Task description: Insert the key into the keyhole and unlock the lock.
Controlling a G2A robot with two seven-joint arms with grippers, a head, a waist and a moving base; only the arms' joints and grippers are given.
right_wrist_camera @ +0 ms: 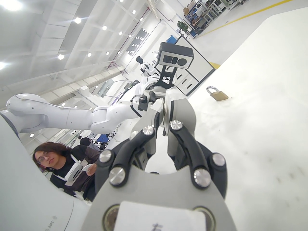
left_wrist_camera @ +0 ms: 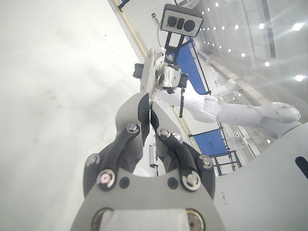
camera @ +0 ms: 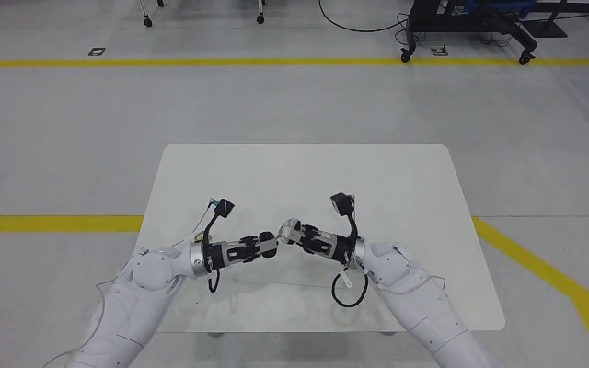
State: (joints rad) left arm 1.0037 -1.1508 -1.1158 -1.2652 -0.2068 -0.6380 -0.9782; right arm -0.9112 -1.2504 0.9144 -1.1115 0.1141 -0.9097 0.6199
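Lock (right_wrist_camera: 216,93), brass with a silver shackle, lies flat on the white table (camera: 386,184), apart from both claws. Your left gripper (left_wrist_camera: 149,103) has its fingers pressed together, tip to tip with the right gripper (right_wrist_camera: 164,111), also pinched nearly closed. You can't tell what either pinches.

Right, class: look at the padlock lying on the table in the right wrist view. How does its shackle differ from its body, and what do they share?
The shackle is silver-coloured; the body is brass-coloured. The shackle is a thin curved loop; the body is a solid block. Shared: both are metal parts of one padlock, lying on the white table.
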